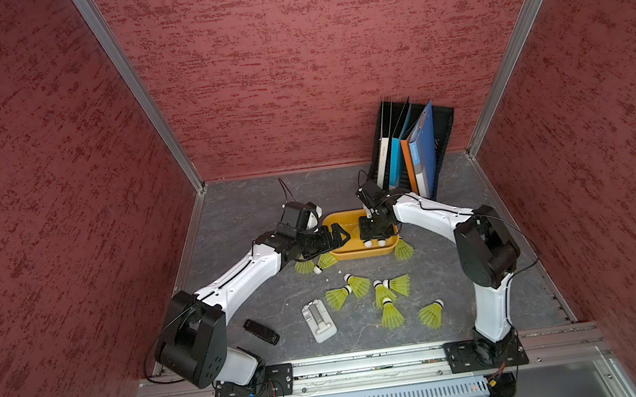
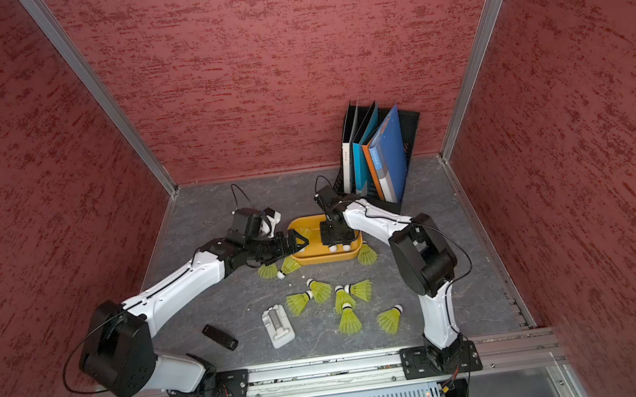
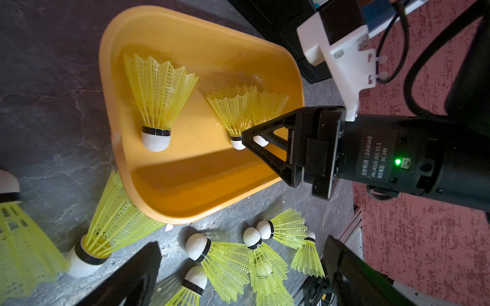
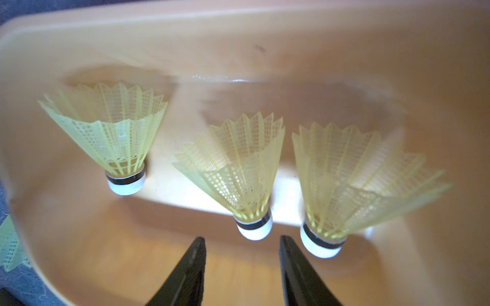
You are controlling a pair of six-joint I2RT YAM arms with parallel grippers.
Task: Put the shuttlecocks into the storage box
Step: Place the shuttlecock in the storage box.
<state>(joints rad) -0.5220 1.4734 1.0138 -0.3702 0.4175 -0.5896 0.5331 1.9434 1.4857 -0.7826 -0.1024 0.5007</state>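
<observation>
The orange-yellow storage box (image 1: pixel 357 253) (image 2: pixel 307 260) sits mid-table. Three neon yellow-green shuttlecocks lie inside it (image 4: pixel 116 132) (image 4: pixel 238 164) (image 4: pixel 344 172), skirts toward the far wall. My right gripper (image 1: pixel 374 239) (image 4: pixel 241 238) points down into the box, open, with nothing between its fingers; the middle shuttlecock's white tip lies just past the fingertips. My left gripper (image 1: pixel 339 236) (image 3: pixel 242 242) hovers wide open and empty at the box's left end. Several more shuttlecocks lie loose on the table, two by the box's front left corner (image 1: pixel 316 264), one at its front right corner (image 1: pixel 403 250), others nearer the front (image 1: pixel 383 295).
A black file rack with folders (image 1: pixel 413 145) stands right behind the box, close to my right arm. A pale grey clip-like object (image 1: pixel 319 320) and a small black device (image 1: pixel 261 331) lie on the grey table toward the front left. Red walls enclose three sides.
</observation>
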